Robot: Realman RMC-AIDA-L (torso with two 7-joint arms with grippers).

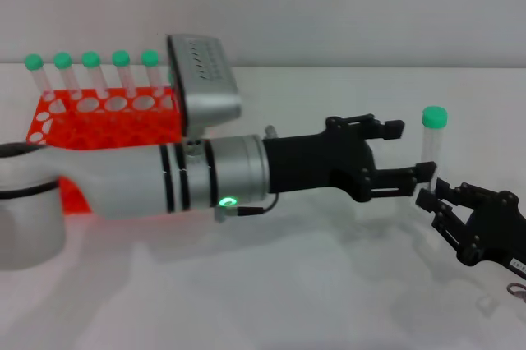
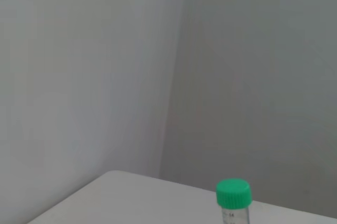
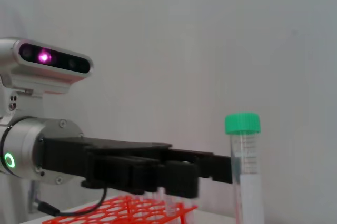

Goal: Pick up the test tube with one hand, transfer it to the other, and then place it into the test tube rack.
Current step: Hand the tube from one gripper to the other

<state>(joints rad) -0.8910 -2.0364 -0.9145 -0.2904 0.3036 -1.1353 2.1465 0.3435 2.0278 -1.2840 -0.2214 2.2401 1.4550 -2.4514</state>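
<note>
The test tube (image 1: 431, 146) stands upright in mid-air over the right side of the white tabletop (image 1: 271, 284), its long axis vertical, green cap up, lower end hidden behind fingers. The left end effector (image 1: 404, 165) reaches across from the left, its jaws open and its lower fingers (image 1: 407, 176) beside the tube's body below the cap while an upper finger stretches clear above. The right end effector (image 1: 448, 202) sits just below and to the right, its fingertips (image 1: 429, 200) gripping the tube's lower part. Bare tabletop lies all around the pair, with the right edge of view close beyond the right end effector. The test tube rack (image 1: 99, 124) sits well apart at far left, carrying a row of green-capped tubes (image 1: 92, 71).
</note>
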